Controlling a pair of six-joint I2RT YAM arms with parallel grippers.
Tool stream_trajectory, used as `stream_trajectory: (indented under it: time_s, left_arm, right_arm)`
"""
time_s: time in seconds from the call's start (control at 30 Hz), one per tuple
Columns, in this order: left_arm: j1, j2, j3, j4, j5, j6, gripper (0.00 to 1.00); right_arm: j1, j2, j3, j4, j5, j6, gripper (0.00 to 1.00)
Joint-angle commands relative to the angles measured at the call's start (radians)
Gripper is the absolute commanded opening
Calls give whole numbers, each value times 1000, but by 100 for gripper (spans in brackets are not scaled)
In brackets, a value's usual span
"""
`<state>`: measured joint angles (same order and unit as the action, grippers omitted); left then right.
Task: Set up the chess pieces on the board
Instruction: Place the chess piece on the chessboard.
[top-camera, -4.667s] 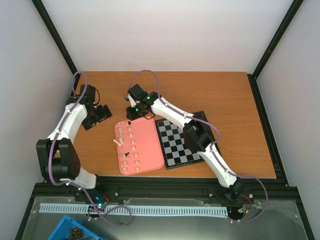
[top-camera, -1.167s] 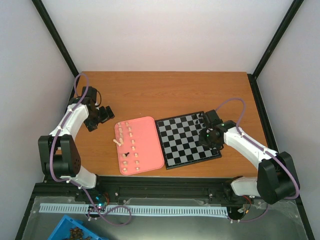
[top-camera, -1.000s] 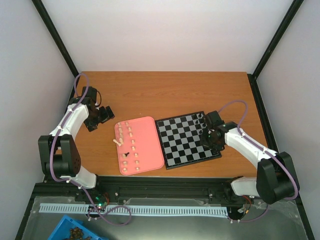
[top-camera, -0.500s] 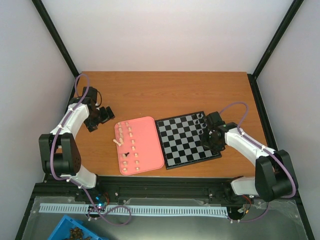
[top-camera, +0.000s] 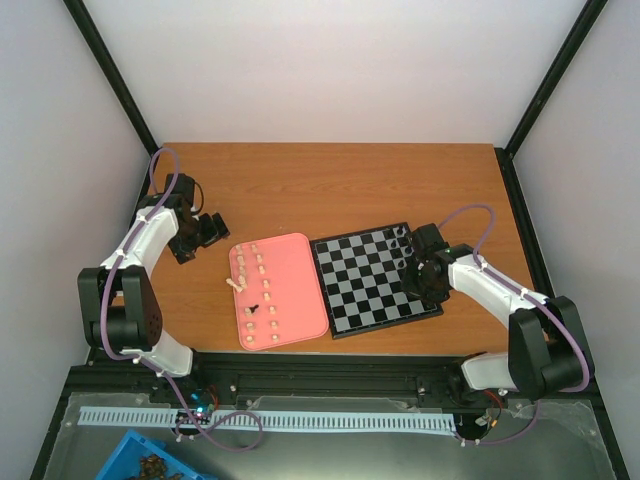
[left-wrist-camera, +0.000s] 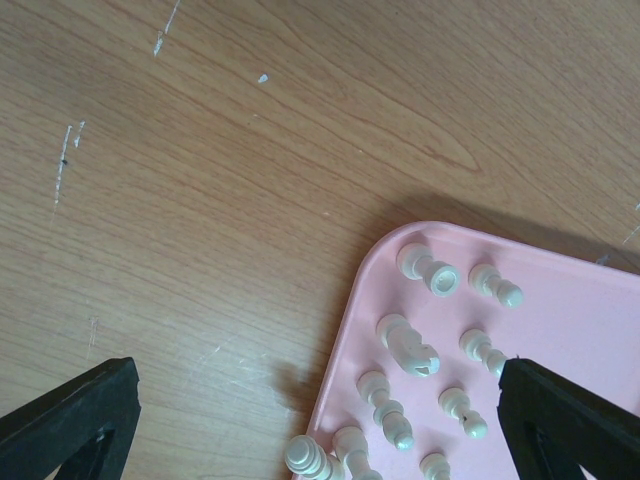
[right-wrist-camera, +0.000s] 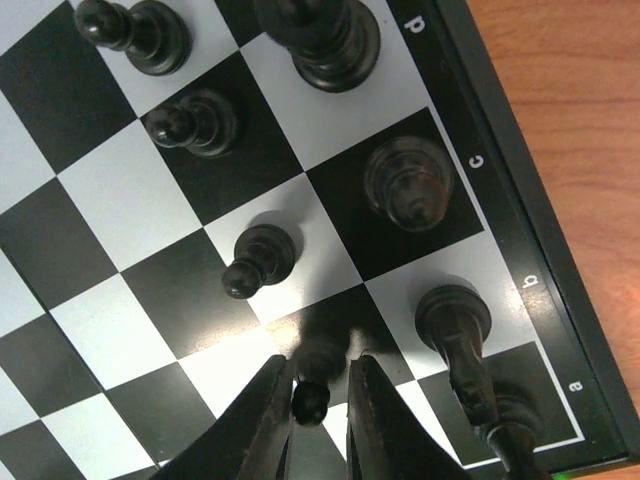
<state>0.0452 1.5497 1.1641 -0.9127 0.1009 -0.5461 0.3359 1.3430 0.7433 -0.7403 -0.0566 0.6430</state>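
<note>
Wooden tabletop (top-camera: 330, 180) below: your right gripper (right-wrist-camera: 318, 380) straddles a black pawn (right-wrist-camera: 310, 402) by the board (top-camera: 360, 290) edge, and I cannot tell if it is pinching. Your left gripper (left-wrist-camera: 318, 415) gapes. The pawn looks light, slick and tippy; take its head.

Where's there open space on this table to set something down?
Bare wood runs across the far table beyond the pink tray and board. The board's left squares are free. Crowded: its right edge, with black pieces and the right gripper.
</note>
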Motion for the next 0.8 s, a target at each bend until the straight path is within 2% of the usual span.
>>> stream_trajectory:
  time_s: [0.0, 0.37, 0.7, 0.77]
  left_arm:
    - [9, 9, 19, 16, 3, 5, 100]
    - [8, 8, 16, 17, 4, 5, 100]
    - [8, 7, 14, 19, 13, 3, 100]
    - [8, 6, 14, 19, 13, 3, 100]
  right_arm:
    - [-8, 5, 7, 5, 27, -9, 19]
    - [-8, -70, 37, -29, -21, -52, 28]
    - [-7, -129, 57, -49, -58, -66, 26]
    - [-6, -125, 60, -48, -70, -76, 21]
